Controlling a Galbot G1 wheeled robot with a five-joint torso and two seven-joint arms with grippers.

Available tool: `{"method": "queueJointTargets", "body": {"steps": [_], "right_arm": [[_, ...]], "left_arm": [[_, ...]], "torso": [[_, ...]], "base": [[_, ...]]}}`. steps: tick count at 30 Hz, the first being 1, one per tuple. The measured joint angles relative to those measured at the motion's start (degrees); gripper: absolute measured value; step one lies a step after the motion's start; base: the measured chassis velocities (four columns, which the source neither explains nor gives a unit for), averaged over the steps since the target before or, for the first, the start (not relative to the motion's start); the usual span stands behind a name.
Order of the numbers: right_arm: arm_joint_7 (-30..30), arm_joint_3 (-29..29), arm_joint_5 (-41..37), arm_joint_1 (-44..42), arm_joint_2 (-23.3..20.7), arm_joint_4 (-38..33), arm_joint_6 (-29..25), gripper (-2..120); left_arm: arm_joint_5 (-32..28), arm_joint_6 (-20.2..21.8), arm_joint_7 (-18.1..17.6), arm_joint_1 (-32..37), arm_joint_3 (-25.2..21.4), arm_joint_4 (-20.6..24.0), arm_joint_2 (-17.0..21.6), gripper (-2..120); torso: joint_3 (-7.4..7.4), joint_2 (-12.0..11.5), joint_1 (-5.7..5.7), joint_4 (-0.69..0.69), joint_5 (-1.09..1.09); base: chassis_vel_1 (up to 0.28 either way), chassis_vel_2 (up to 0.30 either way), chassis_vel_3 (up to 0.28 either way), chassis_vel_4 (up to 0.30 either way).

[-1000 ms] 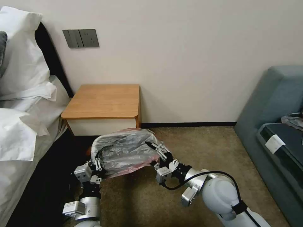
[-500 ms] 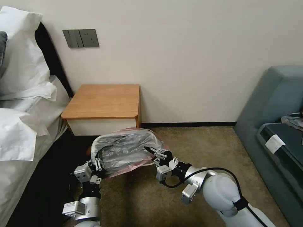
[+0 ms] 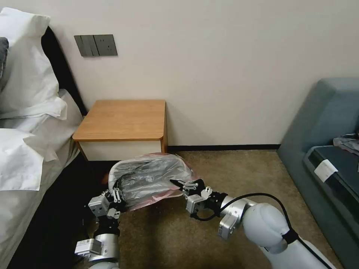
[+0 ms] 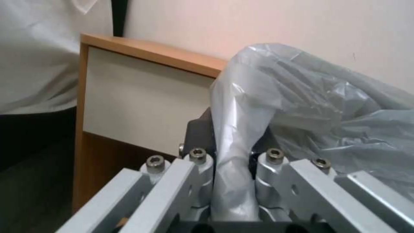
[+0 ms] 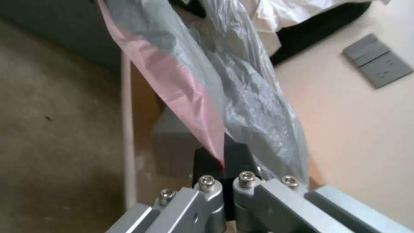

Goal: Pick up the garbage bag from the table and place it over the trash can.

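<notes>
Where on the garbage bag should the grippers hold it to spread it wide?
Probably the pinkish rim, at opposite ends and from outside, as now: the left gripper pinches the garbage bag at its left edge, the right gripper at the right. That holds the mouth stretched between them.

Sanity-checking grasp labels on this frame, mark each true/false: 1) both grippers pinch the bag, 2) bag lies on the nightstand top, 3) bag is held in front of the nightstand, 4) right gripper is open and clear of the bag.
1) True: the left gripper and right gripper each clamp the garbage bag.
2) False: the table top is bare; the bag hangs stretched between the grippers.
3) True: it is held above the carpet just before the drawer front.
4) False: it is shut on the bag's pink rim.
</notes>
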State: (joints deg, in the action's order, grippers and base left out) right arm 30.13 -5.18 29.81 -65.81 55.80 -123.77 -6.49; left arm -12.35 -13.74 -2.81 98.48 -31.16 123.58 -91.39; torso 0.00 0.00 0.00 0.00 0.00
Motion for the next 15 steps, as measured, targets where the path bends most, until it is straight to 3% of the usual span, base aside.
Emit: {"method": "queueJointTargets", "body": {"steps": [4, 15], "right_arm": [[1.8, 0.2, -5.6, 0.9, -2.7, -0.3, 1.0, 0], [4.5, -1.1, -11.8, -0.7, -6.2, -1.6, 0.5, 0]], "left_arm": [[0.1, 0.0, 0.0, 0.0, 0.0, 0.0, -0.1, 6], [0.2, 0.2, 0.0, -0.2, 0.1, -0.2, -0.4, 6]], "torso": [[0.00, 0.0, 0.00, 0.00, 0.00], [0.00, 0.0, 0.00, -0.01, 0.00]], "base": [[0.000, 0.000, 0.000, 0.000], [0.000, 0.000, 0.000, 0.000]]}}
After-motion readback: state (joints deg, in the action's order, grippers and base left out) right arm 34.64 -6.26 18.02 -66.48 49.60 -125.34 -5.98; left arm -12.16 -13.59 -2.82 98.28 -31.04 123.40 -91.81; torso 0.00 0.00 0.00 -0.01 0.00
